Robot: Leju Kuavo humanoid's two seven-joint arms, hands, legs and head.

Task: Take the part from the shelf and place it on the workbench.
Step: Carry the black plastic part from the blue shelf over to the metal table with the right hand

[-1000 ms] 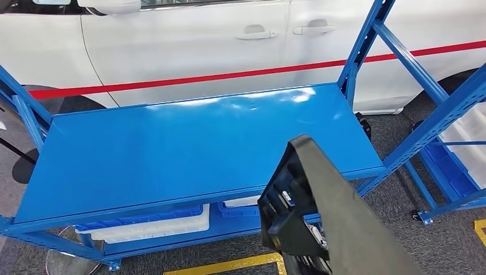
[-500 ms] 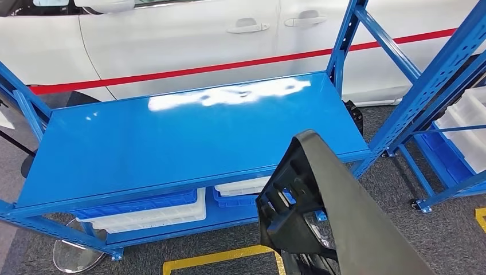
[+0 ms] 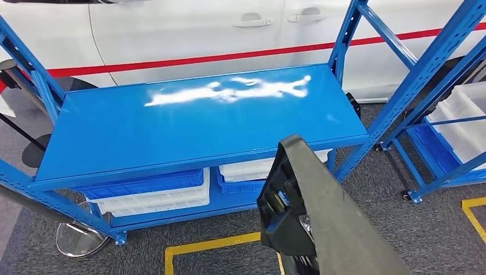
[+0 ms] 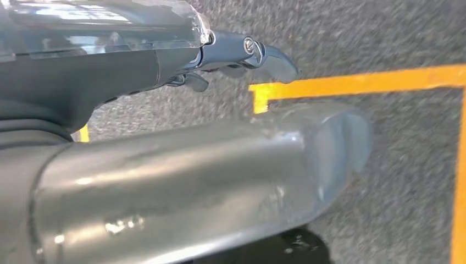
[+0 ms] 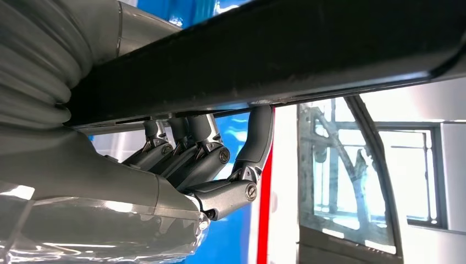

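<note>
Part in hand: the black part (image 3: 321, 217) rises from the lower edge of the head view on the robot's right side, a long dark panel with a ribbed, open-framed underside turned toward the left.
Right hand: the right hand (image 5: 192, 165) grips the part from beneath in the right wrist view, fingers (image 5: 181, 151) hooked up onto the dark edge of the part, which runs across above them.
Left hand: the left hand (image 4: 165, 60) hangs over grey carpet and yellow floor tape (image 4: 357, 82); it holds nothing, fingers loosely extended.
Long axis: the part slants from low and near the body up and forward, its rounded upper tip just short of the bench's front edge as the head view frames it.
Key relation: the bench (image 3: 143, 137) lies straight ahead and beyond the part; the right arm carries the load, so it is the one placed to reach.
Surface: a flat blue top, glossy with a white glare patch toward the back, bare across its width.
Under the bench: blue and white bins (image 3: 155, 192) on the lower level.
Room: blue shelf uprights (image 3: 424, 74) stand to the right; a white car (image 3: 189, 28) with a red stripe stands behind the bench.
Judgement: the part is off the shelf and not yet set down; backing away from the bench with it still held looks like what comes next.
</note>
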